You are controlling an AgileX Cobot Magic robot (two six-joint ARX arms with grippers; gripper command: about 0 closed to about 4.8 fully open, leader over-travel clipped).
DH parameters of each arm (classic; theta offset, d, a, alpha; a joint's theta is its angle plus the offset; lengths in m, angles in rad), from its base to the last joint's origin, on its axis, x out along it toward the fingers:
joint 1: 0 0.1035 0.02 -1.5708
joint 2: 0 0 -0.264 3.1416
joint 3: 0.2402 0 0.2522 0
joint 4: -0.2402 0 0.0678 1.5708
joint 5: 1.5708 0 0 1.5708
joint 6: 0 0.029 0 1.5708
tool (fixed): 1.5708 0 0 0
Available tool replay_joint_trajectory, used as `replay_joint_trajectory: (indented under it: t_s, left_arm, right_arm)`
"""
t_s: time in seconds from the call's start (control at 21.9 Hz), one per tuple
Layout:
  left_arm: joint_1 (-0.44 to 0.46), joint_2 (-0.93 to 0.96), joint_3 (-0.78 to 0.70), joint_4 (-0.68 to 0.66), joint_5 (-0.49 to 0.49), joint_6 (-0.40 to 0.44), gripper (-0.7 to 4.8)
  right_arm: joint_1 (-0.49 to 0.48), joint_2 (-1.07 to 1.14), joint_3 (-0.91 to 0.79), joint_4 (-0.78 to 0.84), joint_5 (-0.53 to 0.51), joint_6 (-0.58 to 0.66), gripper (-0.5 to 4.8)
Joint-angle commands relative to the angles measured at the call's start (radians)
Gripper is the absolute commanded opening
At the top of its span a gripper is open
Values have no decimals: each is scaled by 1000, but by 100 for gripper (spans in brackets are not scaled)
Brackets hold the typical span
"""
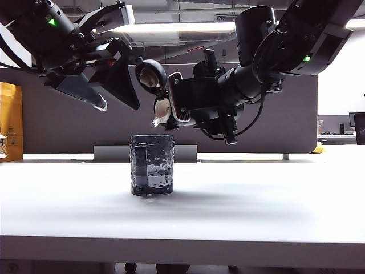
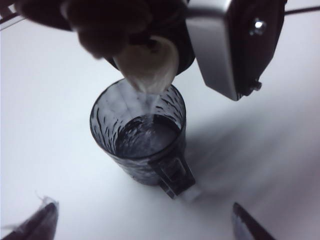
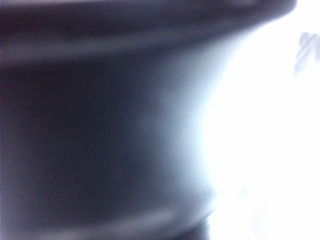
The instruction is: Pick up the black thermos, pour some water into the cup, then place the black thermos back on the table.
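- The right gripper (image 1: 197, 105) hangs above the table, right of centre in the exterior view, its jaws clamped on the black thermos (image 1: 188, 103), which lies tipped nearly level in the air.
- The thermos's flip lid (image 1: 149, 74) stands open and its pale spout (image 1: 162, 112) points down over the cup (image 1: 151, 164); the left wrist view shows a thin stream of water (image 2: 149, 102) falling from the spout (image 2: 147, 65) into the cup (image 2: 140, 135).
- The right wrist view is filled by a dark blurred surface, too close to read.
- The left gripper (image 1: 108, 85) hovers high at the upper left, above and left of the cup, jaws spread wide and gripping nothing; its fingertips (image 2: 40, 225) show at the edge of its own wrist view.
- The cup, a dimpled dark glass mug, stands upright near the middle of the white table (image 1: 256, 211), partly filled, its strap handle (image 2: 175, 175) turned toward the left wrist camera.
- Behind the table runs a grey divider panel (image 1: 285, 114); a yellow bag (image 1: 10, 120) stands at far left.
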Motion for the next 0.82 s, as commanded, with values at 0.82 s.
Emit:
replay_joint_trajectory:
  t_s: [0.82]
  left_arm:
    - [-2,-3,5,-90,-3,0,479]
  right_arm:
    - [0,13,80,106,-30,-184,104]
